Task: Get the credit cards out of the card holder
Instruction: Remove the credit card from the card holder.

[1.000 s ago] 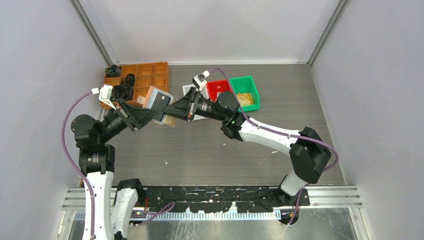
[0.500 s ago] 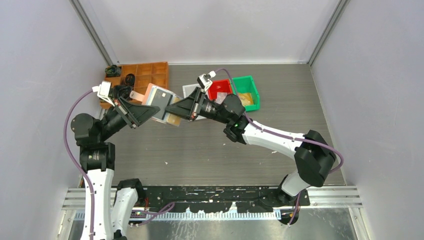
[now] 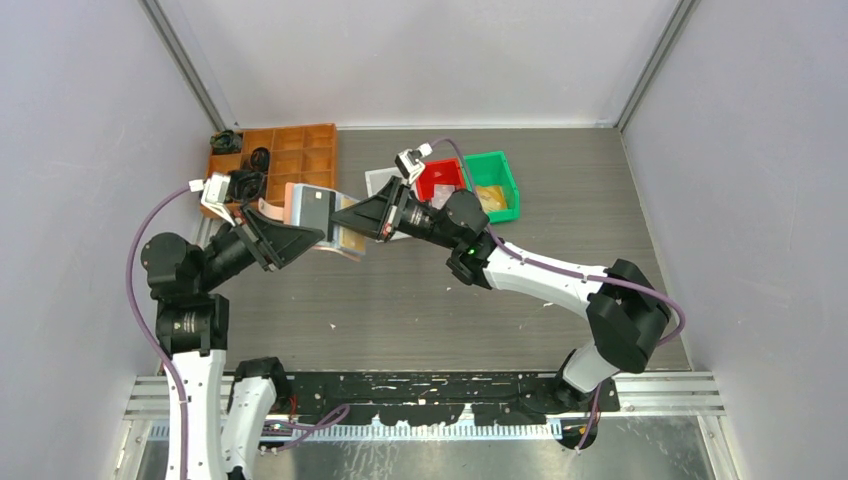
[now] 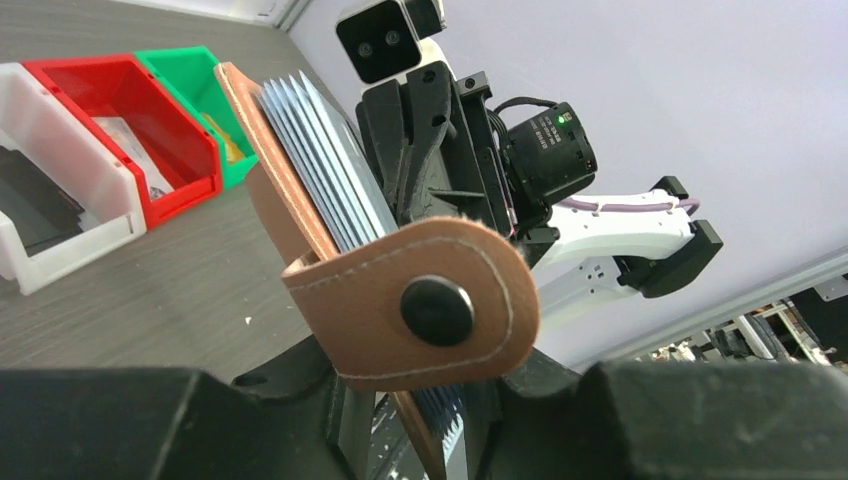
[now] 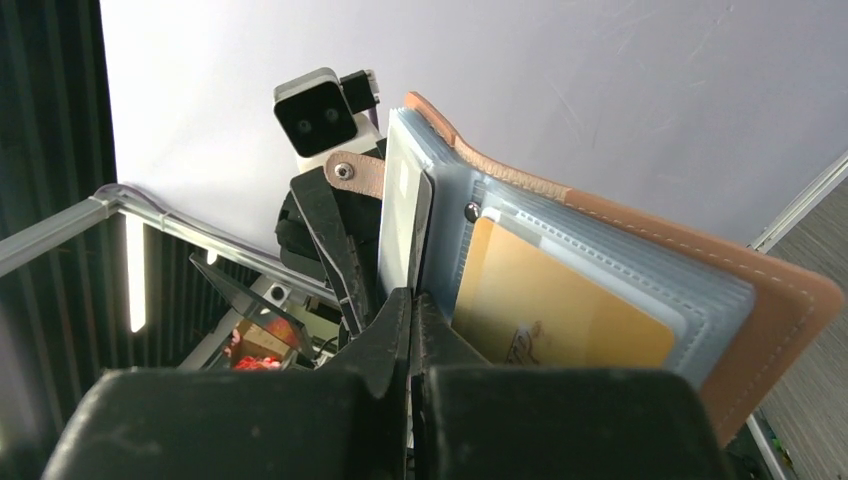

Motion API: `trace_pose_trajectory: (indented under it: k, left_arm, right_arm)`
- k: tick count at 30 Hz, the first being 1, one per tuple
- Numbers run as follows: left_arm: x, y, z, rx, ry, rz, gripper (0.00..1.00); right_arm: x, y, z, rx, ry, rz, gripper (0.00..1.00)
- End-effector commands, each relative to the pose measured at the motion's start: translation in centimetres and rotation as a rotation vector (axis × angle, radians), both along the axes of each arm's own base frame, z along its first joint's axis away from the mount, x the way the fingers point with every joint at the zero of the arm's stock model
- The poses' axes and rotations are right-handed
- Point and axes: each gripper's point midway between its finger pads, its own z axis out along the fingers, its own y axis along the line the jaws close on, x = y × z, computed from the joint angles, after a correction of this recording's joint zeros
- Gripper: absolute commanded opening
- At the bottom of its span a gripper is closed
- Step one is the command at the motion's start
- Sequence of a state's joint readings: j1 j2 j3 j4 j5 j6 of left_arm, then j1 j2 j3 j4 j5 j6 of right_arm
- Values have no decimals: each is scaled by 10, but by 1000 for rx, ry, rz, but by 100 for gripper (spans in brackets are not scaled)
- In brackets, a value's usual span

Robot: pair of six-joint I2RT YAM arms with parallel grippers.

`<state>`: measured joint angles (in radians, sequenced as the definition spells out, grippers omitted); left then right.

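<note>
The top view looks steeply down on the whole bench from high behind its near edge. The left wrist view sits tight against the card holder, facing the right wrist camera. The right wrist view looks along the right tool toward the left wrist camera. All three share the card holder.

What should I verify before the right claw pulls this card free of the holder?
1. Left claw clamped on the card holder: not ok.
2. Right claw shut on the whitish-grey card at its edge: ok.
3. Holder open, sleeves fanned: ok.
4. Snap tab clear of the card's path: cannot tell.
5. Yellowish card out of its sleeve: not ok.
</note>
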<state>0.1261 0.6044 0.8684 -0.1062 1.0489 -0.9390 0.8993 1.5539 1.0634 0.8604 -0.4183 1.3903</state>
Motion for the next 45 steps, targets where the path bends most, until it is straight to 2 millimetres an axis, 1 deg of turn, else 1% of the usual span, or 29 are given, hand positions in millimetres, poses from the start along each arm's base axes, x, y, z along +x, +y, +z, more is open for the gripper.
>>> trace_pose_trajectory:
  k: [1,3,7,9,12,15,18,22,23,25,27,29,30,32,38,41,42,44,45]
  left_arm:
    - [-18,-8,19,3,-48,-86,33]
    - [-14,-8,22,-14,-38,-79,30]
    - [-3,-6,27,-59,8,-54,20]
    - [1,-5,31,-76,9,-45,18]
    - [4,-4,33,-95,20,-36,16]
    - [5,-3,34,-104,27,-28,15]
    - [3,-4,35,-108,27,-33,15]
    - [-1,-5,32,-96,23,-49,17]
    - [-3,-6,31,-93,22,-52,16]
    - [-4,-6,29,-91,24,-57,15]
    - [-5,-6,29,-91,23,-59,14]
    - [-7,-7,30,-90,19,-63,13]
    - [-8,-7,31,-89,18,-66,13]
    - [-9,-7,31,-86,14,-72,13]
    - [-10,-8,26,-77,13,-77,13]
    - [-7,-6,25,-66,6,-55,17]
    - [-7,-5,27,-63,-4,-47,17]
    - [-3,-4,29,-62,-16,-28,20]
    - [-1,-3,28,-66,3,-17,24]
  right_arm:
    - [-3,-12,33,95,-83,-51,1]
    - [-4,-14,30,90,-85,-50,1]
    - [-9,-19,23,76,-92,-54,1]
    - [-10,-22,19,66,-94,-63,1]
    - [-10,-25,13,52,-94,-79,1]
    - [-10,-27,11,51,-93,-85,1]
    - [-10,-27,12,50,-92,-87,1]
    - [-6,-27,13,55,-85,-103,1]
    - [-5,-26,14,58,-82,-103,3]
    - [-3,-25,20,74,-73,-107,24]
    - [-1,-23,25,90,-70,-107,30]
    - [1,-21,29,98,-69,-106,33]
    - [2,-21,30,102,-69,-105,33]
    - [2,-20,34,120,-70,-99,29]
    - [2,-19,36,132,-68,-89,14]
    - [0,-20,29,115,-73,-92,3]
    - [-1,-22,27,109,-74,-95,1]
    - [-2,-24,20,97,-72,-102,1]
    - [-2,-26,17,94,-71,-106,1]
